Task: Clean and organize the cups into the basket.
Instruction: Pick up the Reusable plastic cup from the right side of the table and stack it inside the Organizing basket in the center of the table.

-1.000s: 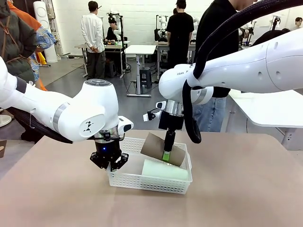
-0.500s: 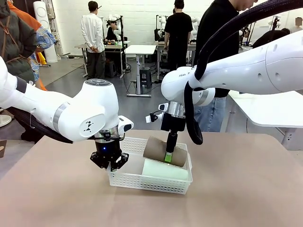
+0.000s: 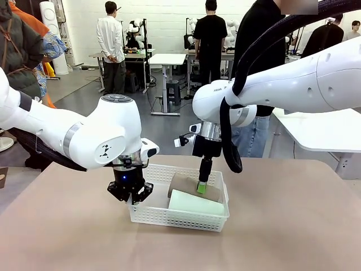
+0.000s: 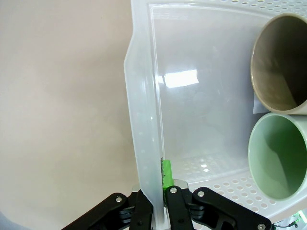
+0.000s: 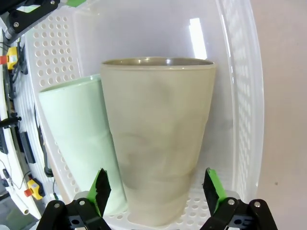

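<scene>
The basket is glossy translucent white plastic with perforated walls. The tan cup and the mint cup look matt and smooth. My left arm's shell is glossy white; the table is matt.

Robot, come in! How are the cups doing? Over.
Left gripper shut on basket wall. Right gripper open astride tan cup. Mint cup beside it, both in basket.
</scene>
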Robot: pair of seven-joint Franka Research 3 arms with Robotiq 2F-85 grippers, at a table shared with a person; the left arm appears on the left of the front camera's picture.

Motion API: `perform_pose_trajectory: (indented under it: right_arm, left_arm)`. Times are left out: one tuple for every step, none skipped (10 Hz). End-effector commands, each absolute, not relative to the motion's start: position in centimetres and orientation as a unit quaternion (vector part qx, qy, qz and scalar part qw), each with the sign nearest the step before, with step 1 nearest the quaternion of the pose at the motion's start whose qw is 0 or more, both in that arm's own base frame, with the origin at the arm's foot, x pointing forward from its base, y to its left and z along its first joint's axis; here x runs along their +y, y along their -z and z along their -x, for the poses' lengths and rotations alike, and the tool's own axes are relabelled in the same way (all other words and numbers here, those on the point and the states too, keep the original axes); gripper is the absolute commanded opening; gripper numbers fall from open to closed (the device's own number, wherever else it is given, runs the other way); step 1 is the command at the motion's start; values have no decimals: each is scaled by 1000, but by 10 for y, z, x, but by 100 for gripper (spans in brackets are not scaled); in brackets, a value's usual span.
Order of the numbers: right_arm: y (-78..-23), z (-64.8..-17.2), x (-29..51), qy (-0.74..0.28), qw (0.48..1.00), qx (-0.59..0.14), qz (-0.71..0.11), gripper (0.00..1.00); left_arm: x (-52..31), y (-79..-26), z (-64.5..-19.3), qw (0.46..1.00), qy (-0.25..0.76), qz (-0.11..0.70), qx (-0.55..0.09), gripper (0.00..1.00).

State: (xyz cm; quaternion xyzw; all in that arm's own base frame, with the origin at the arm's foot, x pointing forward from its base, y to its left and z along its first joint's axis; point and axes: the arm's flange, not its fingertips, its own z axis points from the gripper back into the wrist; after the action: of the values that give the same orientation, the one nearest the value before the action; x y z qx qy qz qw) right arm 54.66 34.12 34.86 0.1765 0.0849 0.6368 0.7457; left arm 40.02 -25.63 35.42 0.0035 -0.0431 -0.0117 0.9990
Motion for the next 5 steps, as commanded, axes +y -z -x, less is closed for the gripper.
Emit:
perform_pose_trajectory:
  right_arm:
    - [-358, -539, 335, -629, 755, 91, -160, 100]
    - [-366, -529, 330, -627, 759, 102, -140, 100]
    - [-382, -512, 315, -624, 767, 72, -129, 100]
    - [-397, -492, 293, -635, 759, 29, -138, 100]
    - [-407, -472, 264, -635, 755, -24, -160, 100]
  left_arm:
    - [-256, -355, -399, 999, 10, -4, -48, 0]
    - [-256, -355, -399, 999, 10, -4, -48, 0]
    - [-256, -355, -399, 999, 10, -4, -48, 0]
    - [-256, -355, -399, 999, 10, -4, -48, 0]
    - [-256, -355, -399, 999, 10, -4, -48, 0]
